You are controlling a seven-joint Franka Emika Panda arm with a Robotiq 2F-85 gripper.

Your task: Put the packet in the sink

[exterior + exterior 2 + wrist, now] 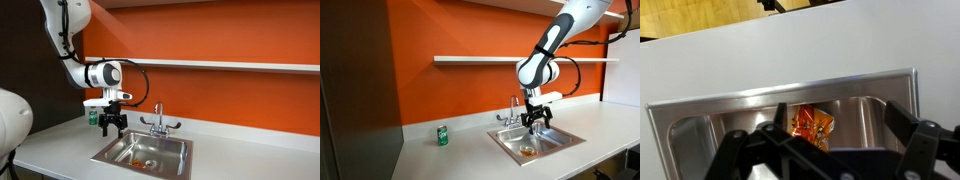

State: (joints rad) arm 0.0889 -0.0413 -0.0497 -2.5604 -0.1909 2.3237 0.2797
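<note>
The white counter (60, 150) spreads beneath the gripper (111, 130), whose jaws stand wide apart and empty. Directly below it is the sink (172, 150), with the tap (158, 121) beside it and a green can (443, 136) further off. The packet (811, 124) lies inside the sink, under the gripper.

Flanking exteriors, wrist camera above sink (740, 102)

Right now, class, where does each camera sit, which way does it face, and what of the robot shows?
Exterior view: before the counter, facing the orange wall and sink; arm enters from left, gripper over the basin.
Exterior view: angled along the counter, green can in view; arm enters from upper right.
Wrist view: looks down at the packet in the sink; only fingers show.
Shared: all see the sink.
</note>
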